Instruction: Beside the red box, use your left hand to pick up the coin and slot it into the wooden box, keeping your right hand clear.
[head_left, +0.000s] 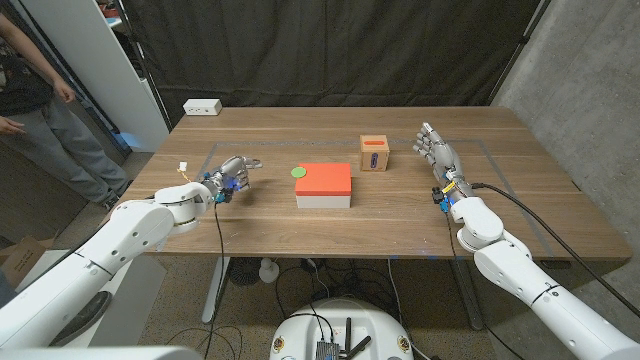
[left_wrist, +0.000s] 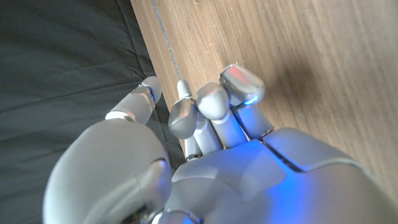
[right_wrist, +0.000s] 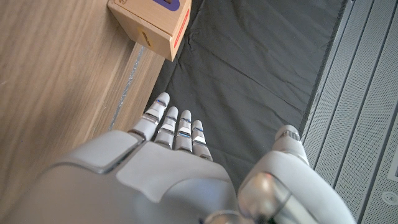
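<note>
A small green coin (head_left: 298, 172) lies flat on the far left corner of the red box (head_left: 324, 179), which sits on a white base mid-table. The wooden box (head_left: 375, 153) with a purple slot on its front stands behind and to the right of the red box; its corner also shows in the right wrist view (right_wrist: 151, 22). My left hand (head_left: 231, 176) hovers low over the table left of the coin, a short gap away, fingers (left_wrist: 214, 102) curled in and holding nothing. My right hand (head_left: 438, 153) stands right of the wooden box with fingers (right_wrist: 176, 127) straight and apart, empty.
A white power strip (head_left: 202, 106) lies at the table's far left corner. A person (head_left: 35, 110) stands beyond the table's left side beside a white panel. A faint taped outline (head_left: 500, 160) runs on the tabletop. Black curtain hangs behind.
</note>
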